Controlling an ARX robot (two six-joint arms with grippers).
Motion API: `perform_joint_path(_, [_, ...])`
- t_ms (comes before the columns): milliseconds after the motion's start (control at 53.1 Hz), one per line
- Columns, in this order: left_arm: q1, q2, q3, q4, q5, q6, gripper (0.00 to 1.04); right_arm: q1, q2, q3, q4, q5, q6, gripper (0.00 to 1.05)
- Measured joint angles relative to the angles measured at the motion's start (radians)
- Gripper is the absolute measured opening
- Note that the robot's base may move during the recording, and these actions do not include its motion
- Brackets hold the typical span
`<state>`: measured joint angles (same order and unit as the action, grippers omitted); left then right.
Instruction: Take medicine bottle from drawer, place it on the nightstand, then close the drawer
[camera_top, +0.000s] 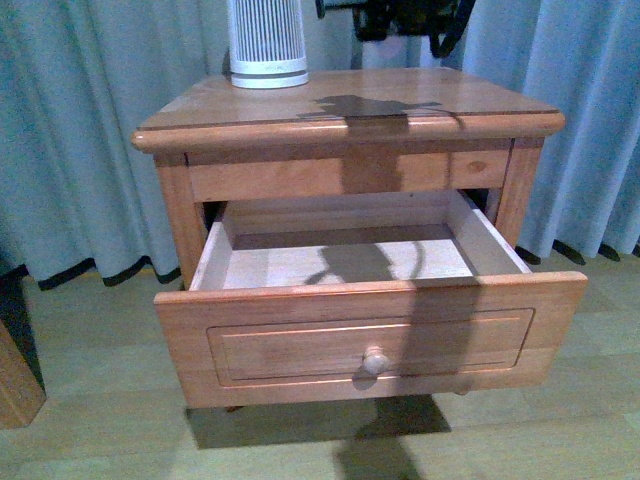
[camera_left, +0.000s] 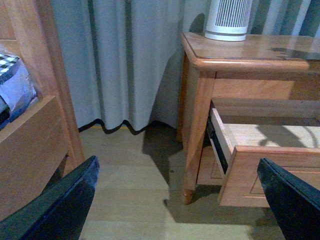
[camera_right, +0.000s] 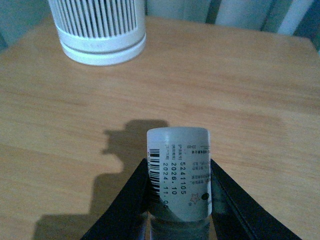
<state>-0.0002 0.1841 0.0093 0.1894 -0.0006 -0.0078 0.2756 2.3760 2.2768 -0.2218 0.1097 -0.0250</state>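
The medicine bottle (camera_right: 178, 172) sits between the two dark fingers of the right gripper (camera_right: 178, 165), which is clamped on its sides low on the body. The printed label and the far end stick out past the fingertips. It hangs over the nightstand (camera_right: 240, 90), roughly mid-top, and throws a shadow on the wood beneath. It looks to be held well above the surface, though the wrist view cannot confirm the gap.

I judge the bottle to be light, rigid plastic with a smooth, glossy label, so it could slip or twist under a loose grip. Being narrow, it may topple if released at a tilt. Opposite sides of the cylinder, around mid-height, are the sensible hold.

The white ribbed device (camera_right: 97, 30) stands near the back edge, towards the back-left corner, well apart from the bottle. Below, the drawer (camera_top: 370, 340) is pulled well out, and no bottle shows inside it. The left gripper (camera_left: 178, 167) hangs off the nightstand's left side above the floor (camera_left: 130, 170), fingers spread wide and holding nothing.
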Motion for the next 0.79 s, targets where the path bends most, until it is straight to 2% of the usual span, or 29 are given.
perform_joint_path(113, [0.0,0.0,0.0,0.0,0.0,0.0,0.98,0.0,0.126,0.177,-0.095,0.021,-0.011,0.3])
perform_joint_path(132, [0.0,0.0,0.0,0.0,0.0,0.0,0.98,0.0,0.183,0.262,-0.14,0.028,-0.014,0.3])
perform_joint_path(282, [0.0,0.0,0.0,0.0,0.0,0.0,0.98,-0.002,0.299,0.446,-0.232,0.06,-0.017,0.31])
perform_joint_path(320, [0.0,0.0,0.0,0.0,0.0,0.0,0.98,-0.002,0.322,0.5,-0.245,0.063,-0.016,0.41])
perform_joint_path(339, [0.0,0.0,0.0,0.0,0.0,0.0,0.98,-0.002,0.322,0.5,-0.245,0.063,-0.016,0.41])
perform_joint_path(358, [0.0,0.0,0.0,0.0,0.0,0.0,0.98,-0.002,0.33,0.52,-0.245,0.062,-0.014,0.48])
perform_joint_path(471, [0.0,0.0,0.0,0.0,0.0,0.0,0.98,-0.001,0.334,0.563,-0.232,0.033,0.0,0.67])
perform_joint_path(565, [0.0,0.0,0.0,0.0,0.0,0.0,0.98,0.001,0.231,0.406,-0.074,-0.008,0.014,0.8])
perform_joint_path(678, [0.0,0.0,0.0,0.0,0.0,0.0,0.98,0.006,-0.048,0.02,0.168,-0.047,0.035,0.99])
perform_joint_path(791, [0.0,0.0,0.0,0.0,0.0,0.0,0.98,0.012,-0.449,-0.464,0.386,-0.105,0.053,0.98])
